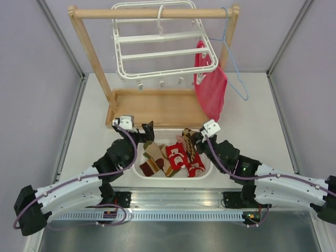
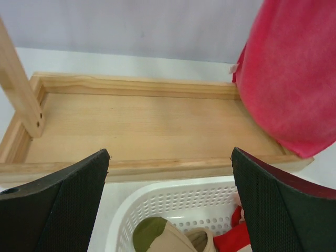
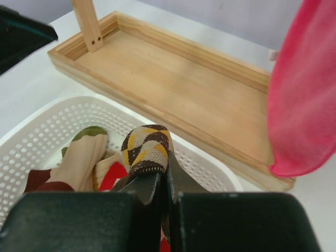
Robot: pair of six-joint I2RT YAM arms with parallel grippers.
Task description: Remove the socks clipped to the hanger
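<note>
The white hanger [image 1: 157,52] hangs from the wooden rack's top bar, its clips [image 1: 161,83] bare. Several socks [image 1: 170,157] lie in the white basket [image 1: 202,170] between the arms: red ones with white marks, brown-and-cream patterned, one olive-toed sock [image 2: 149,233]. My right gripper [image 3: 164,176] is shut on a brown-and-yellow diamond sock [image 3: 146,149] and holds it over the basket's right part [image 1: 190,140]. My left gripper [image 2: 170,199] is open and empty above the basket's back left rim [image 1: 147,131].
The wooden rack's base tray [image 1: 157,107] stands just behind the basket. A large pink-red cloth [image 1: 211,89] hangs on a light-blue wire hanger [image 1: 236,79] at the rack's right end, over the tray's right corner.
</note>
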